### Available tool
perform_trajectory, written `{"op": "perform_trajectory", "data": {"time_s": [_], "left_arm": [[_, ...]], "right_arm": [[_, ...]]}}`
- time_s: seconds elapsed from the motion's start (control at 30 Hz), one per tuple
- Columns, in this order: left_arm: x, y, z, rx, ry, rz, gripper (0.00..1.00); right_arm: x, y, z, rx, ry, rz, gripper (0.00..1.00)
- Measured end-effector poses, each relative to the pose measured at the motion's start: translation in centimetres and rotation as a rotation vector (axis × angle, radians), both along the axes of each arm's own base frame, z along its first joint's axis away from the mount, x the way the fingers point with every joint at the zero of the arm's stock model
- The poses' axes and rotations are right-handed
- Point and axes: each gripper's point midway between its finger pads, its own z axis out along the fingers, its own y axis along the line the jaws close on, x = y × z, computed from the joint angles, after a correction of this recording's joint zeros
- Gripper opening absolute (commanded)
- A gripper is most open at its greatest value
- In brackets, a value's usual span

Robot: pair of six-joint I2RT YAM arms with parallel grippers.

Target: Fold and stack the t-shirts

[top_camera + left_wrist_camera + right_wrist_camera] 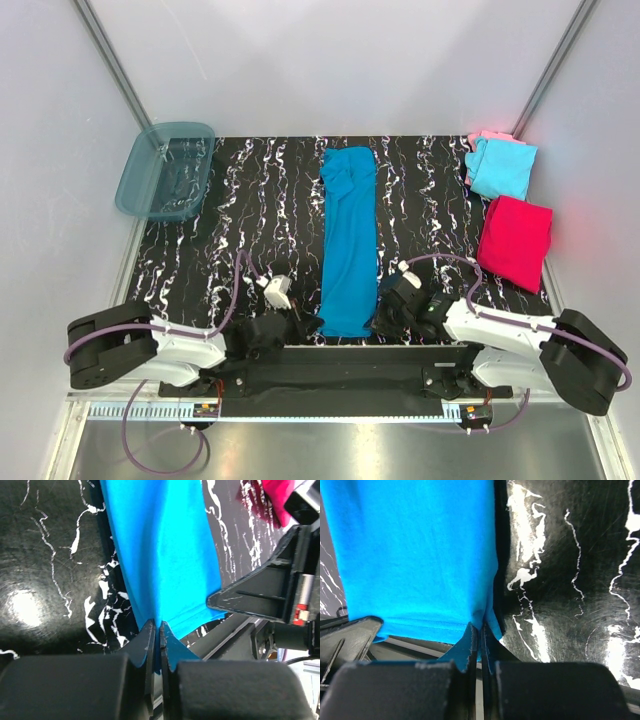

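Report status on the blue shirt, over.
Left gripper shut on teal-blue shirt, near-left corner. Right gripper shut on near-right corner. Tub, red shirt well aside.

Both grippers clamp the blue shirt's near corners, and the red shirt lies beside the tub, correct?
No: the top view shows the red shirt at the right edge, far from the tub. The left gripper and right gripper do clamp near corners of the blue shirt.

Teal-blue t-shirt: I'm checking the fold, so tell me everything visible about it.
The teal-blue t-shirt is soft plain cloth, folded into a long narrow strip lying flat down the middle of the black marbled table, wrinkled at its far end. The left gripper and right gripper each pinch a near hem corner, jaws shut.
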Motion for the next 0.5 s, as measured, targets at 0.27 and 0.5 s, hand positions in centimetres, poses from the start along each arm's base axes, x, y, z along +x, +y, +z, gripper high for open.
{"op": "perform_trajectory", "data": {"time_s": [0.27,0.5], "left_arm": [[-0.1,0.1,-1.0,0.027,0.023,0.004,0.61],[0.2,-0.9,-0.8,0.008,0.027,0.005,0.62]], "right_arm": [[-0.2,0.0,0.1,-0.009,-0.018,0.005,0.0],[-0.2,-0.2,0.2,-0.017,-0.026,0.0,0.0]]}}
